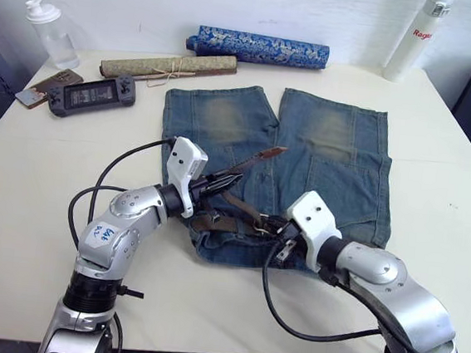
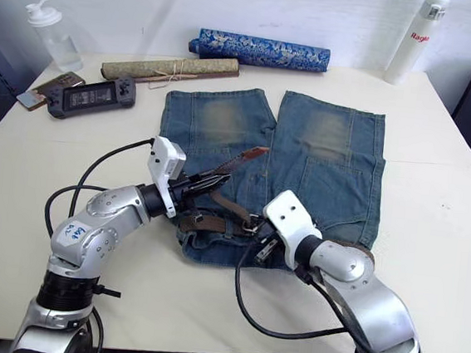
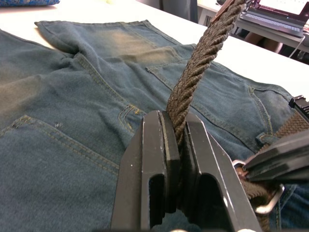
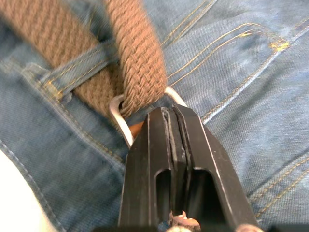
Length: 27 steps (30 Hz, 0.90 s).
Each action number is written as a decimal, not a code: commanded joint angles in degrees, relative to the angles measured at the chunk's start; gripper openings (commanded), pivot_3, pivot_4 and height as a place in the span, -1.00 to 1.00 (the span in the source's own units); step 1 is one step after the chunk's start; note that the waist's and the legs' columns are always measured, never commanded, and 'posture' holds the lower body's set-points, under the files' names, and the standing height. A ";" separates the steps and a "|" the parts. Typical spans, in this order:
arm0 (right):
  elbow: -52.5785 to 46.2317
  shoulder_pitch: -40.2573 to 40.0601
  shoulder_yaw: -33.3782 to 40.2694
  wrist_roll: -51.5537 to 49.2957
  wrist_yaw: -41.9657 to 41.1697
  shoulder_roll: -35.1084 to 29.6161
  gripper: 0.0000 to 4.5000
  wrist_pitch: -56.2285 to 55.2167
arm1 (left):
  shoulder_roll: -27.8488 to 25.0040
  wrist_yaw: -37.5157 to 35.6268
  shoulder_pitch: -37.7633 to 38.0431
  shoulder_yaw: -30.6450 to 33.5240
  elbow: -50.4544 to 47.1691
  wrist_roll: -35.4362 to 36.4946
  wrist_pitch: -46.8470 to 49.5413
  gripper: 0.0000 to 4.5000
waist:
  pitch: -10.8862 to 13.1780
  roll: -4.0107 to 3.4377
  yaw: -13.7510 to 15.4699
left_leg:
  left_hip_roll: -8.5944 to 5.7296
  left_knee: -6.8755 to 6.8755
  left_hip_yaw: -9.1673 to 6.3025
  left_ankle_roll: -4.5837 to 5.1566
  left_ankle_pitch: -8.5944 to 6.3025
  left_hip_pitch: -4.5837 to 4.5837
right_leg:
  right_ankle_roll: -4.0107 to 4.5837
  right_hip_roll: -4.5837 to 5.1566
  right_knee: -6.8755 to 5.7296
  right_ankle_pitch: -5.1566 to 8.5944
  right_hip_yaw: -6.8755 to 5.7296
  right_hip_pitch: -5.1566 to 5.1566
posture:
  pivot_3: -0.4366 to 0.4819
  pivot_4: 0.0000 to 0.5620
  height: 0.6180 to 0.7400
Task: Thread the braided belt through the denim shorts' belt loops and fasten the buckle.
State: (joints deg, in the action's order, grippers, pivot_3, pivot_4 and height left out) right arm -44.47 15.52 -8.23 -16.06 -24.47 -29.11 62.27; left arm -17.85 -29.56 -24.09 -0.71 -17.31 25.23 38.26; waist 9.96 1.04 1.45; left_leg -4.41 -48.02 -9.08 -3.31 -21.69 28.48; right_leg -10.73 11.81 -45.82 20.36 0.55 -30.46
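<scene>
The denim shorts (image 1: 320, 160) lie flat on the white table, waistband nearest me. The braided belt (image 3: 193, 72) runs along the waistband under a belt loop (image 4: 72, 77). Its free end rises over the left leg to the tan tip (image 1: 271, 152). My left gripper (image 1: 234, 175) is shut on this raised stretch, a little above the denim. At the waistband's middle my right gripper (image 4: 169, 112) is shut against the silver buckle (image 4: 118, 116), where the belt wraps around the ring.
Along the table's far edge lie a blue patterned rolled tube (image 1: 260, 47) and a tan rolled scroll (image 1: 167, 67). A handheld console (image 1: 89, 96) and a clear bottle (image 1: 49, 29) are far left. A white bottle (image 1: 415, 39) stands far right.
</scene>
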 commanded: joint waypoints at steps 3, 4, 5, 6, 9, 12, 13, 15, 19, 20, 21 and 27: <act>-1.93 -0.17 2.86 -1.11 -0.11 -1.83 -0.98 1.25 | -0.31 0.18 0.05 0.11 -2.29 -0.04 -1.64 -1.00 | 0.01 -0.01 -0.07 | 0.00 0.00 0.01 0.00 0.00 0.00 | 0.00 0.00 0.00 0.00 0.00 0.00 | -0.05 -0.47 -0.68; -2.16 -0.44 2.64 -1.14 -0.25 -2.48 -0.98 1.43 | -0.31 0.20 0.00 0.07 -2.25 -0.07 -1.69 -1.00 | 0.01 -0.01 -0.07 | 0.00 0.00 0.01 0.00 0.00 0.00 | 0.00 0.00 0.00 0.00 0.00 -0.01 | -0.05 -0.47 -0.68; -2.32 -0.76 2.43 -1.21 -0.22 -2.90 -0.98 1.72 | -0.33 0.17 -0.05 -0.02 -2.22 -0.12 -1.79 -1.00 | 0.01 -0.01 -0.06 | 0.01 0.00 0.01 0.01 0.00 0.00 | 0.01 0.00 0.00 0.01 0.00 -0.01 | -0.05 -0.47 -0.68; -2.48 -1.21 2.16 -1.24 -0.20 -3.28 -0.98 1.94 | -0.30 0.21 -0.14 -0.11 -2.20 -0.16 -1.83 -1.00 | 0.01 -0.01 -0.06 | 0.01 0.00 0.01 0.01 -0.01 0.00 | 0.01 -0.01 0.00 0.01 0.00 -0.01 | -0.05 -0.47 -0.68; -2.73 -1.98 1.49 -1.33 -0.07 -3.70 -0.98 2.18 | -0.26 0.23 -0.35 -0.25 -2.08 -0.22 -1.93 -1.00 | 0.01 -0.01 -0.04 | 0.00 0.00 0.02 0.01 -0.01 0.01 | 0.01 0.00 0.01 0.01 0.00 -0.01 | -0.05 -0.47 -0.68; -2.58 -2.10 0.51 -1.11 0.44 -3.88 -0.98 2.30 | -0.22 0.19 -0.69 -0.43 -2.03 -0.27 -1.94 -1.00 | 0.01 -0.01 -0.06 | 0.01 0.00 0.02 0.02 -0.01 0.01 | 0.00 0.00 0.01 0.00 0.00 -0.01 | -0.05 -0.47 -0.68; -2.53 -2.03 0.28 -1.06 0.57 -3.86 -0.98 2.28 | -0.19 0.20 -0.80 -0.46 -2.02 -0.24 -1.92 -1.00 | 0.01 -0.01 -0.06 | 0.01 0.00 0.01 0.02 -0.01 0.01 | 0.01 0.00 0.01 0.01 0.00 -0.01 | -0.05 -0.47 -0.68; -2.45 -1.68 0.01 -1.12 0.80 -3.62 -0.98 2.39 | -0.17 0.21 -0.89 -0.49 -1.95 -0.26 -1.93 -1.00 | 0.01 -0.01 -0.06 | 0.01 0.00 0.02 0.02 -0.01 0.01 | 0.01 0.00 0.02 0.01 0.00 -0.01 | -0.05 -0.47 -0.68; -2.51 -0.82 -0.77 -1.30 1.41 -3.07 -0.98 2.72 | -0.23 0.24 -0.77 -0.45 -2.19 -0.25 -1.87 -1.00 | 0.01 -0.01 -0.10 | 0.02 0.00 0.02 0.02 -0.01 0.00 | 0.01 0.00 0.01 0.01 0.00 -0.01 | -0.05 -0.47 -0.68; -2.38 -0.21 -1.57 -1.17 1.53 -3.06 -0.98 2.67 | -0.15 0.36 -0.89 -0.51 -2.08 -0.36 -1.89 -1.00 | 0.01 -0.01 -0.10 | 0.02 0.00 0.02 0.02 -0.01 0.00 | 0.01 0.00 0.01 0.01 0.00 -0.01 | -0.05 -0.47 -0.68; -2.29 0.28 -2.14 -1.13 1.66 -2.96 -0.98 2.72 | -0.10 0.41 -0.97 -0.58 -1.99 -0.44 -1.92 -1.00 | 0.01 -0.01 -0.10 | 0.02 0.01 0.02 0.02 -0.01 0.01 | 0.01 -0.01 0.01 0.01 0.00 -0.01 | -0.05 -0.47 -0.68; -2.25 2.32 -5.54 -1.08 1.93 -2.69 -0.98 3.03 | 0.05 0.62 -1.24 -0.89 -1.62 -0.78 -1.98 -1.00 | 0.01 -0.01 -0.15 | 0.02 0.01 0.02 0.02 -0.01 0.01 | 0.01 -0.01 0.02 0.01 0.00 -0.01 | -0.05 -0.47 -0.68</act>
State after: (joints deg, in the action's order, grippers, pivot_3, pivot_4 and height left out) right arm -44.73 17.18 -12.14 -16.71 -22.41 -32.13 65.30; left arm -17.86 -28.95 -24.30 -1.22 -17.30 24.63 37.53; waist 9.96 1.03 1.29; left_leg -4.39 -48.01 -9.06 -3.29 -21.70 28.48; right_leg -10.72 11.80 -45.80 20.37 0.55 -30.47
